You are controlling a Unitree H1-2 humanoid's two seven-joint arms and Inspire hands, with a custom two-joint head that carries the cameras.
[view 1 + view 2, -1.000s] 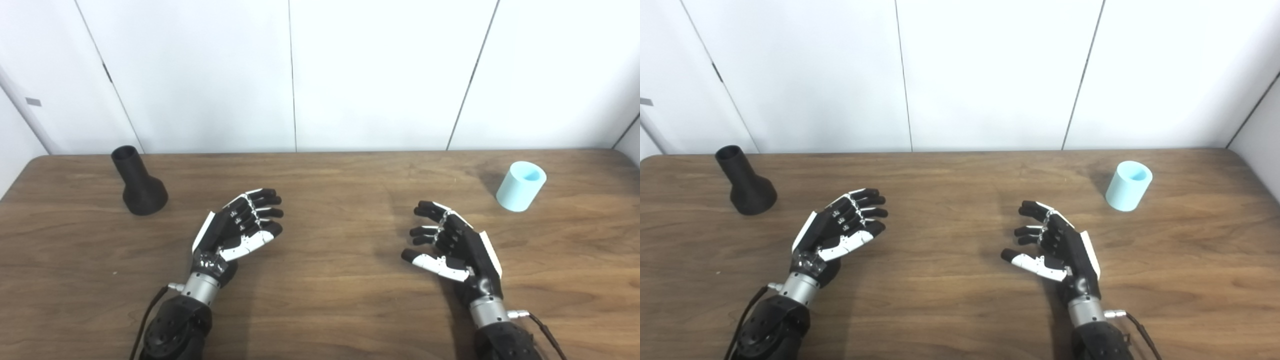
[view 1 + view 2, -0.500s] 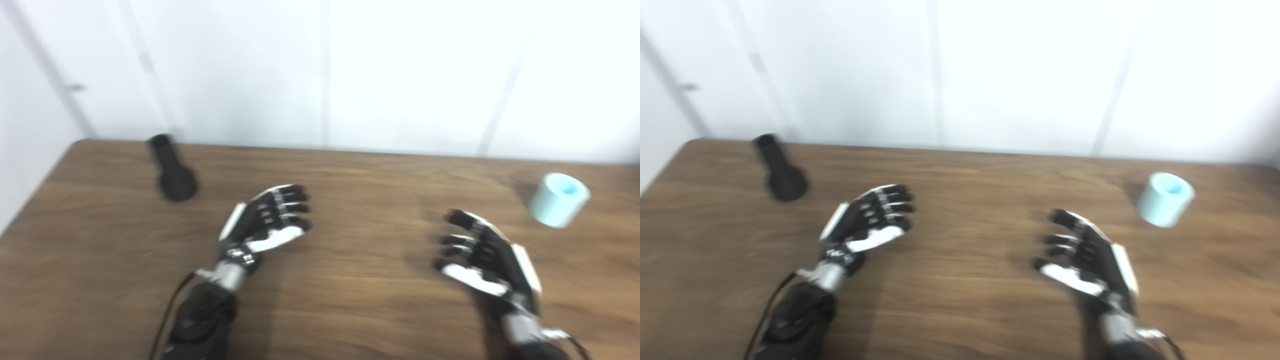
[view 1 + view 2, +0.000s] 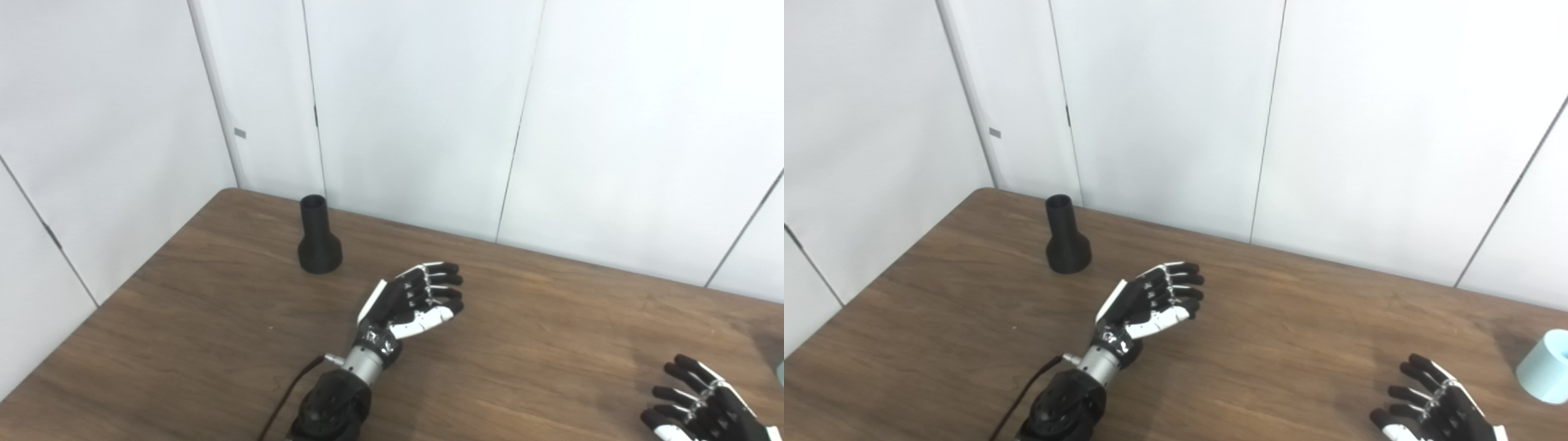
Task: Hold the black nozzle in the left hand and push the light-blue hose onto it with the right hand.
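Observation:
The black nozzle (image 3: 318,239) stands upright on its wide base near the table's far left corner; it also shows in the right eye view (image 3: 1066,240). My left hand (image 3: 413,299) is open and empty above the table, to the right of the nozzle and nearer to me. The light-blue hose piece (image 3: 1545,366) stands at the right edge of the right eye view. My right hand (image 3: 1436,409) is open and empty at the bottom right, left of the hose and apart from it.
The wooden table (image 3: 202,318) has its left edge and rounded far corner in view. White wall panels (image 3: 416,110) stand close behind it and along its left side. A black cable (image 3: 288,392) runs from my left wrist.
The whole picture has shifted: the camera has turned to the left, so the nozzle now sits nearer the middle and the hose at the right edge. Both hands stay open in much the same pose.

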